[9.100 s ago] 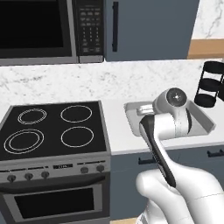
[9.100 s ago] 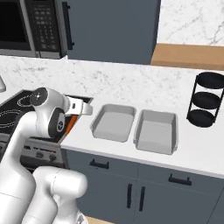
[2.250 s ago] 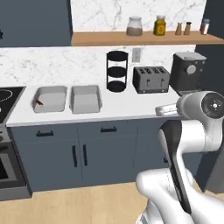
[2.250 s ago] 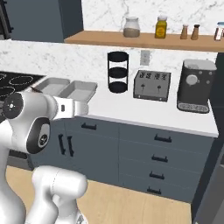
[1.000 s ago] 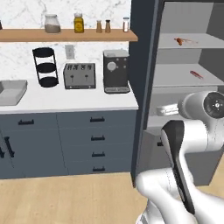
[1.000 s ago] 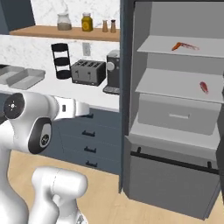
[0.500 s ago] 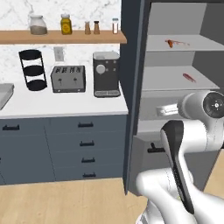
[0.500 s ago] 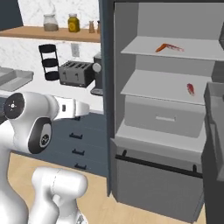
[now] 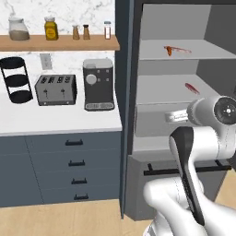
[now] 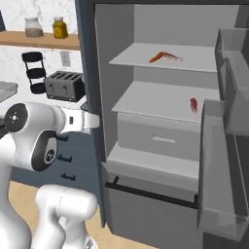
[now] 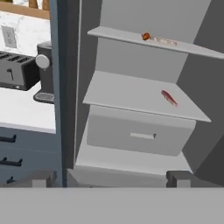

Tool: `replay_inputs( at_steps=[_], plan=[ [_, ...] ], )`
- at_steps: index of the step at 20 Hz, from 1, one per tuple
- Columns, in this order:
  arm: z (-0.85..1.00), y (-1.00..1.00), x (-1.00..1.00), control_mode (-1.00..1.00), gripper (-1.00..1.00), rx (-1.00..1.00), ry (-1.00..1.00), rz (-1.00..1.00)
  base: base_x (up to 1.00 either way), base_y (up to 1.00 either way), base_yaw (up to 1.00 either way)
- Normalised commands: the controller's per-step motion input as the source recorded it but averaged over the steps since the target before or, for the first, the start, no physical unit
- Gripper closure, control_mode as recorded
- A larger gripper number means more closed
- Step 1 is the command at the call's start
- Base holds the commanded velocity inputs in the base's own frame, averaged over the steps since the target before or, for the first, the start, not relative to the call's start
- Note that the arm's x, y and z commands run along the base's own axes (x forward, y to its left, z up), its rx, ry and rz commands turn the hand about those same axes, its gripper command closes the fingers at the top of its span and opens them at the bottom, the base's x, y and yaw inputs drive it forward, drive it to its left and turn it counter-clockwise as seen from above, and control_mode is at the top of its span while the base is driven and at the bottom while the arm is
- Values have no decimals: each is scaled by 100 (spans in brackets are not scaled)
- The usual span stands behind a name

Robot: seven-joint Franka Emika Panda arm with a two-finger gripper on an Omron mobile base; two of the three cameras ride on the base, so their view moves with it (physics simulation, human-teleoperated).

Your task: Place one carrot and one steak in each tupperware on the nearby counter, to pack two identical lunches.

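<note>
- You face an open grey cabinet with two shelves; the upper shelf (image 11: 175,47) and the lower shelf (image 11: 131,94) both carry task items.
- The carrot (image 11: 146,36) lies on the upper shelf, near its front edge and about midway along it. In the right base view the carrot (image 10: 156,57) points toward the shelf's front left.
- A steak (image 11: 164,41) lies just beside the carrot on the upper shelf, on the side toward the shelf's right edge. Whether the two touch cannot be told.
- A second steak (image 11: 169,98) lies on the lower shelf, toward its right edge and short of the front edge. In the left base view this steak (image 9: 191,87) sits near the right wall of the cabinet.
- The fingers (image 11: 111,177) are spread wide and hold nothing. One fingertip (image 11: 41,177) rises at the lower left of the hand view, the other at the lower right.
- Both steaks and the carrot lie well apart from the fingers, above and beyond them; the drawer front (image 11: 138,135) under the lower shelf stands between.
- The tabletop (image 9: 55,120) lies left of the cabinet and carries a toaster (image 9: 56,89), a coffee machine (image 9: 98,84) and a black tiered rack (image 9: 14,79).
- The toaster stands between the rack and the coffee machine, along the tabletop's back edge.
</note>
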Motion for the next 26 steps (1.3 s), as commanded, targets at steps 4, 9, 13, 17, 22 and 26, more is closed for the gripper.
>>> replay_inputs(
  at_steps=[4, 9, 13, 17, 22, 26],
  plan=[
    [0, 0, 0, 100, -100, 0, 0, 0, 66, -26, -11],
    [0, 0, 0, 100, -100, 0, 0, 0, 17, -6, -7],
    [0, 0, 0, 100, -100, 0, 0, 0, 13, -63, 1],
    [0, 0, 0, 100, -100, 0, 0, 0, 17, -46, 0],
    [0, 0, 0, 100, -100, 0, 0, 0, 38, -31, 1],
    [0, 0, 0, 100, -100, 0, 0, 0, 21, -6, 0]
  ],
)
